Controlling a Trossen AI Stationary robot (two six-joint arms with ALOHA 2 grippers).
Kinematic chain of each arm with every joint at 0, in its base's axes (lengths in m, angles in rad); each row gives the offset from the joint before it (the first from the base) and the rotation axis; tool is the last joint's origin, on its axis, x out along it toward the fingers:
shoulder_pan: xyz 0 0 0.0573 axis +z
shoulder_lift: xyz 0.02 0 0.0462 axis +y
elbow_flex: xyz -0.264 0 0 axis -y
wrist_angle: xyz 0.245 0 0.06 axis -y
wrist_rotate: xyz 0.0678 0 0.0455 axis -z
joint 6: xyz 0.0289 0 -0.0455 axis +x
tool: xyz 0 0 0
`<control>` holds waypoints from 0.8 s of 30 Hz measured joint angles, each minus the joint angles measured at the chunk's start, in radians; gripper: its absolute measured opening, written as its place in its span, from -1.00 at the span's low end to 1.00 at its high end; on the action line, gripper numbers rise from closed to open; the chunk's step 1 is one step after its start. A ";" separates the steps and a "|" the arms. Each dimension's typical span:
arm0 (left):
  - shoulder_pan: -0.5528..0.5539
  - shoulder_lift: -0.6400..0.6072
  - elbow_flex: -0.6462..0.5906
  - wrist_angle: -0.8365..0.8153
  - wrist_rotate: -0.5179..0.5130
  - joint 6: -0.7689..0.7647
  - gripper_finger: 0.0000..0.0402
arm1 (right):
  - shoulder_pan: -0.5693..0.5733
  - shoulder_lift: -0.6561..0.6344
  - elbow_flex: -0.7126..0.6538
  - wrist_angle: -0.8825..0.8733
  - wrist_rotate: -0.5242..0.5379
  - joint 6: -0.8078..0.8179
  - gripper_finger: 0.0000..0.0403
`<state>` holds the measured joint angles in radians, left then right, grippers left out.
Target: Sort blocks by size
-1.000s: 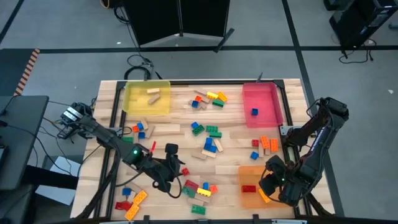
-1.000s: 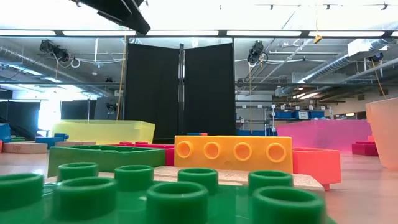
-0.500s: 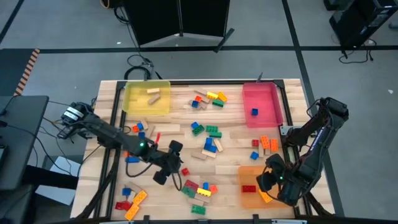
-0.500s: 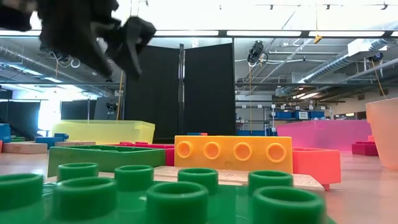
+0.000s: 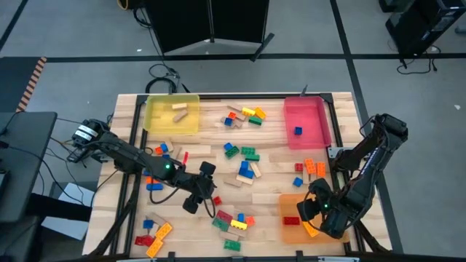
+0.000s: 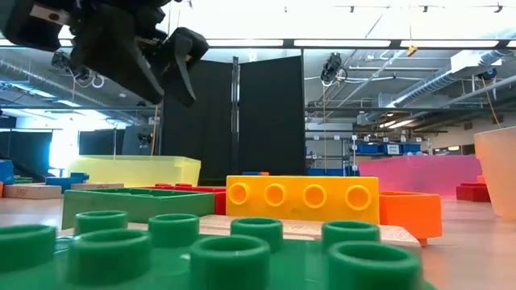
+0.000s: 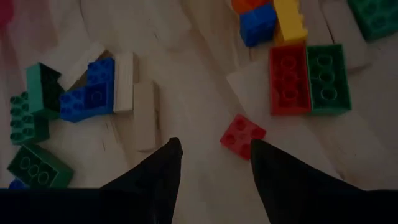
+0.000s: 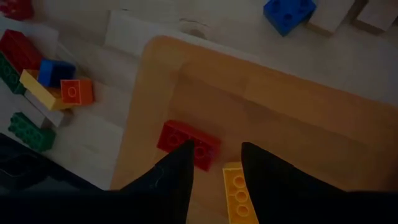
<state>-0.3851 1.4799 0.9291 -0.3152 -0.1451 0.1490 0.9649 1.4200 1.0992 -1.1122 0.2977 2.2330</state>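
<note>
Wooden table point(image 5: 277, 156) boards are strewn with hard, light blocks point(image 5: 247, 154), and a small red brick point(image 7: 242, 135) is seen just ahead of the left fingers point(image 7: 211, 163), parted and empty, best pinched by its flat sides.

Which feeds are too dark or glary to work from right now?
High view: evenly lit, no harsh shadows on the wooden table. Low view: the ceiling strip lights glare white, and the left gripper shows only as a backlit silhouette. Left and right wrist views: both dim, though the small red studded brick and the translucent orange tray are readable.
</note>
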 joint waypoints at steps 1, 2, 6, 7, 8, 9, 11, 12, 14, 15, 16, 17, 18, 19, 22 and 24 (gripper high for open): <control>0.000 0.000 0.000 0.011 -0.007 -0.001 -0.02 | 0.000 0.000 0.000 0.000 0.000 0.000 -0.26; 0.000 0.000 0.000 0.024 -0.023 -0.001 -0.02 | 0.000 0.000 0.000 0.000 0.000 0.000 -0.26; 0.000 0.000 0.000 0.085 -0.102 -0.002 -0.02 | 0.000 0.000 0.000 0.003 0.000 0.000 -0.26; 0.000 0.000 0.000 0.100 -0.122 -0.003 -0.02 | 0.000 0.000 0.000 0.004 0.000 0.000 -0.26; 0.000 0.000 0.000 0.112 -0.136 -0.003 -0.01 | 0.000 0.000 0.000 0.004 0.000 0.000 -0.26; 0.000 0.000 0.000 0.119 -0.148 -0.003 -0.01 | 0.000 0.000 0.000 0.004 0.000 0.000 -0.26; 0.009 0.000 0.000 0.126 -0.152 -0.003 -0.01 | 0.000 0.000 0.000 0.004 0.000 0.000 -0.26; 0.014 0.003 0.000 0.129 -0.152 -0.010 -0.01 | 0.000 0.000 0.000 0.005 0.000 0.000 -0.26; 0.027 0.013 0.000 0.132 -0.152 -0.042 -0.01 | 0.000 0.000 0.000 0.005 0.000 0.000 -0.26; 0.034 0.022 0.000 0.129 -0.151 -0.062 -0.01 | 0.000 0.000 0.000 0.005 0.000 0.000 -0.26; 0.040 0.033 0.000 0.139 -0.148 -0.082 -0.01 | 0.000 0.000 0.000 0.005 0.000 0.000 -0.26; 0.044 0.042 0.000 0.148 -0.142 -0.104 -0.01 | 0.000 0.000 0.000 0.008 0.000 0.000 -0.26; 0.046 0.053 0.000 0.149 -0.127 -0.121 -0.01 | 0.000 0.000 0.000 0.011 0.000 -0.002 -0.26; 0.046 0.064 0.000 0.148 -0.117 -0.137 -0.01 | 0.000 0.000 0.000 0.013 0.000 -0.003 -0.26; 0.045 0.102 0.000 0.163 -0.093 -0.184 0.02 | 0.000 0.001 0.000 0.017 0.000 -0.007 -0.26; 0.046 0.125 0.000 0.168 -0.077 -0.212 0.08 | 0.000 0.001 0.000 0.019 -0.001 -0.008 -0.26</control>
<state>-0.3393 1.6052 0.9291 -0.1474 -0.2218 -0.0625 0.9649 1.4208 1.0988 -1.0932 0.2970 2.2253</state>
